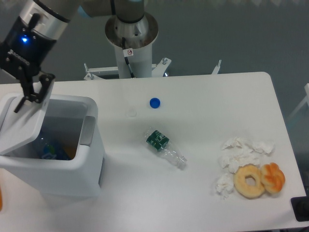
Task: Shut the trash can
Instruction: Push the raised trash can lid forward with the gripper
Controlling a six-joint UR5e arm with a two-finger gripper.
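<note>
The trash can, a white boxy bin, stands at the table's left with a grey latch tab on its right rim. Its white lid leans over the opening from the left, tilted and covering about half of it. My gripper is at the lid's upper edge, with its black fingers spread and touching the lid. Nothing is held between them. A blue-labelled bottle and something orange show inside the bin.
A crushed clear bottle lies mid-table, with a blue cap and a white cap behind it. Crumpled tissues, a donut and a pastry sit at the right. The arm's base stands behind the table.
</note>
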